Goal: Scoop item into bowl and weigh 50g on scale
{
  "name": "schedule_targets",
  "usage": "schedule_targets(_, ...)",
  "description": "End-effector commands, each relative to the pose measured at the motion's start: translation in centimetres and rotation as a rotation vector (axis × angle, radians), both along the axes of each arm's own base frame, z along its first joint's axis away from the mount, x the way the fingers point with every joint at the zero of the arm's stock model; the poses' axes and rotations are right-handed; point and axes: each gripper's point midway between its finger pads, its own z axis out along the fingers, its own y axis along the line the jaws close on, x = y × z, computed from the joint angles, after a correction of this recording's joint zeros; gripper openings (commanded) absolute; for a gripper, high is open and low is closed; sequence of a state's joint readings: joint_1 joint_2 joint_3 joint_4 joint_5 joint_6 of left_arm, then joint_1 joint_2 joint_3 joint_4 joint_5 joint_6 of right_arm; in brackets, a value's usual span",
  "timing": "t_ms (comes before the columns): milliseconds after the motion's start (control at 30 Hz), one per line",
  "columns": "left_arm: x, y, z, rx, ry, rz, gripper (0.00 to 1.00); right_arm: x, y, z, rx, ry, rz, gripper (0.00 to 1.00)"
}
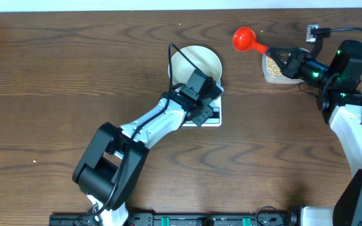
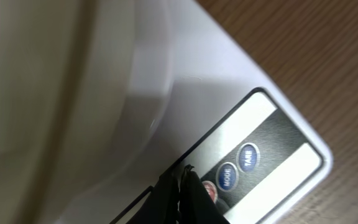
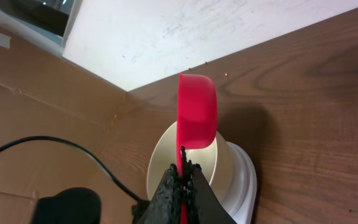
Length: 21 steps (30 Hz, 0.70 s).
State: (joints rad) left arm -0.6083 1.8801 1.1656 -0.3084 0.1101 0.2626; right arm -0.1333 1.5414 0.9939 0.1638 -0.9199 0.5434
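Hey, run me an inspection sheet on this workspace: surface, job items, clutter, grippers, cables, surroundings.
Surface: brown wood-grain table.
Job's things: white bowl sits on the scale, no beans seen in it; beans lie in a clear tub on the right.
Clutter: a few tiny specks near the far edge.
Grippers: left gripper shut, fingers at the scale's red button; right gripper shut on the red scoop handle.
Cables: black cable looping at the left arm; another cable at the right arm.
Surroundings: pale wall, cardboard panel.
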Motion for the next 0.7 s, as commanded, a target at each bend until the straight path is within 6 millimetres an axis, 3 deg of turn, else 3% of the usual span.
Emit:
schedule_targets(0,-0.5,-0.7,1.4,-0.026,-0.016,-0.020,0.07,0.0,-0.1,0.9,-0.015,-0.034,0.000,0.01)
schedule_targets(233,-1.0,-0.6,0.9,-0.010,0.001,-0.024,0.07,0.0,-0.1,0.9,-0.015,-0.032,0.001,0.01)
schedule_targets(533,-1.2,-0.1,-1.9,0.029,0.054,-0.018,0.07,0.0,-0.1,0.8,-0.014,-0.028,0.001,0.01)
schedule_targets(667,-1.4,0.0,-2.2,0.034,0.062,-0.018,0.07,0.0,-0.1,0.8,-0.014,-0.028,0.001,0.01)
